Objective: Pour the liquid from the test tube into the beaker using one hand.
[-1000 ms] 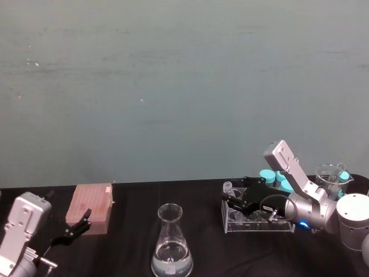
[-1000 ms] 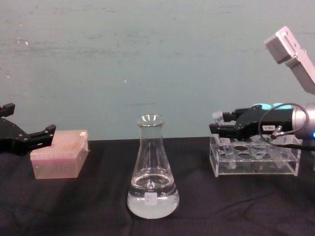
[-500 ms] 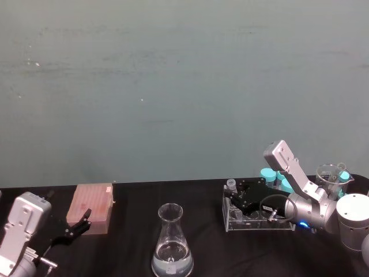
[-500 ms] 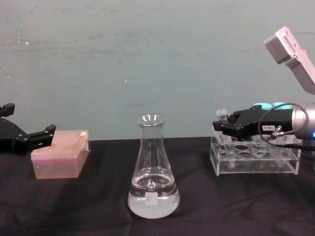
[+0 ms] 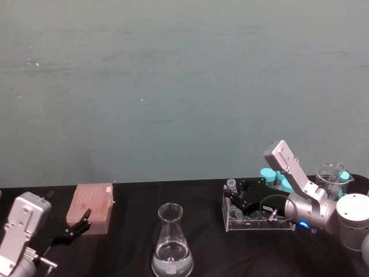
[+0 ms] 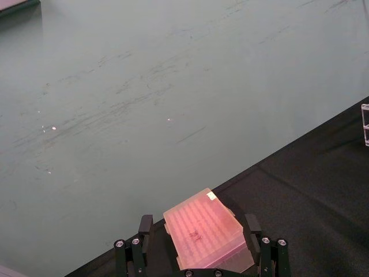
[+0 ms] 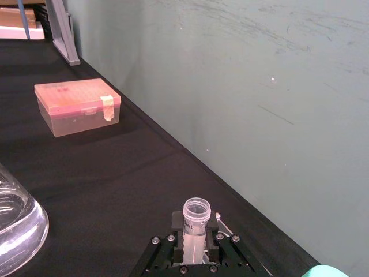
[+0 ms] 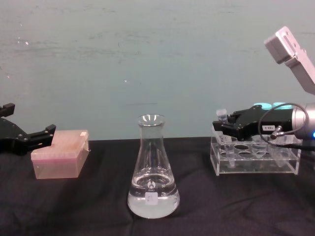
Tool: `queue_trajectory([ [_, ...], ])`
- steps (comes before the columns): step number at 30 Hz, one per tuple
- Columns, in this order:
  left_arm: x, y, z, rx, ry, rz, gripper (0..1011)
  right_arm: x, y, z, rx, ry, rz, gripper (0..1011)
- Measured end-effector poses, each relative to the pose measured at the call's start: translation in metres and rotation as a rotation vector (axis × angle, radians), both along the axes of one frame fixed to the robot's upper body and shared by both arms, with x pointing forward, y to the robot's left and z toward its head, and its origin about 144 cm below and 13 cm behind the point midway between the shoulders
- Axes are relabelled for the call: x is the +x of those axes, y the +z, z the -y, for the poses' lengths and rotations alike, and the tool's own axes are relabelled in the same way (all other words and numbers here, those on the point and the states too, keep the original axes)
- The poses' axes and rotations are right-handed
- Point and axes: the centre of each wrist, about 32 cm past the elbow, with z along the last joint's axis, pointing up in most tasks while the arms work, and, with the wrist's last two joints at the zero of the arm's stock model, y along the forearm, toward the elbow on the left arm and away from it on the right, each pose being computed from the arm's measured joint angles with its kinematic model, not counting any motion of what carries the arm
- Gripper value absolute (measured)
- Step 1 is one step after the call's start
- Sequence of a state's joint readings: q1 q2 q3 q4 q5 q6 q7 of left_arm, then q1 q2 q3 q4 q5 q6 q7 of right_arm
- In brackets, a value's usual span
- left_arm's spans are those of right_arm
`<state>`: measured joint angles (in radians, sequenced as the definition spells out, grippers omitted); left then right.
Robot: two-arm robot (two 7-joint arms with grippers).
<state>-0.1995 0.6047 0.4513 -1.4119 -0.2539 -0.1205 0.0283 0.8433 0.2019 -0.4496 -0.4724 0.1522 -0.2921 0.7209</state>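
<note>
Beaker [image 8: 153,172]: upright at front centre of the black table [image 8: 256,206], clear liquid [image 8: 153,204] pooled in its wide base.
Left gripper [image 5: 78,225]: low at the left, fingers spread, near a pink box [image 8: 59,155].
Right gripper [image 7: 195,238]: at the left end of the rack [image 8: 258,158], clamped on the tube [image 7: 196,214].
Tube: upright, open mouth above the fingers, lower part inside the rack's end hole; its contents cannot be told.
Rack: right of the beaker, well apart.
Teal caps [image 5: 270,175]: behind the rack.
</note>
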Motion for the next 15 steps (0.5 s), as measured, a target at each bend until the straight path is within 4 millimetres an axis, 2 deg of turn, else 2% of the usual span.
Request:
queue_trajectory([
  [15, 0.0, 0.0, 0.0, 0.0, 0.0, 0.0, 1000, -0.005, 0.021, -0.003, 0.025, 0.023, 0.043, 222],
])
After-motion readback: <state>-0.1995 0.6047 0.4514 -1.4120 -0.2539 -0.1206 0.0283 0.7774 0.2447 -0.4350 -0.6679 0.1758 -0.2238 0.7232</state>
